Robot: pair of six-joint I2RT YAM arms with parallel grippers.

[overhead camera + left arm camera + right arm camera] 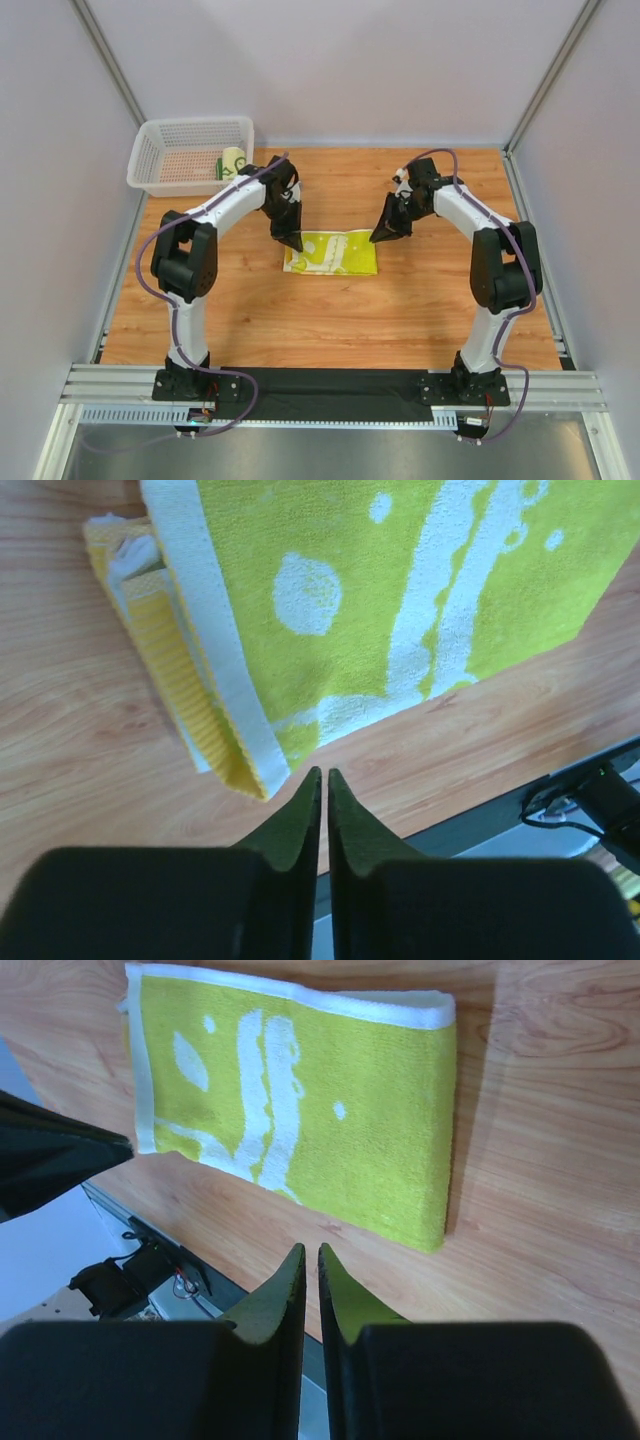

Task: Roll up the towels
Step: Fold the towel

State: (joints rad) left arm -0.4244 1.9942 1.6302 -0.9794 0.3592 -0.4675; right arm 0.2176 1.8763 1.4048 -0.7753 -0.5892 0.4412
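**DESK:** What are the claws doing here?

**PHOTOG:** The left claw (292, 240) and the right claw (381, 234) are hovering over opposite ends of a folded towel (330, 253), which is lying flat on the table (400, 310). Both are pressed all but shut, with only a slit showing between the fingers, and both are gripping nothing. In each wrist view the towel is sitting just ahead of the fingertips.

**DESK:** So the rolling is not yet starting?

**PHOTOG:** It is looking that way, since the cloth is lying flat. To do it well, I am thinking each claw needs opening a little, then pinching the same long edge at its own end. The left one should be taking all the stacked layers showing just ahead of it and to its left. Both should be turning the edge over evenly, or the roll is going to come out lopsided.

**DESK:** And the basket?

**PHOTOG:** The basket (190, 124) is sitting beyond the left claw and to its left, well apart from the right one. One roll (233, 159) is sitting inside, by the wall nearest the left claw.
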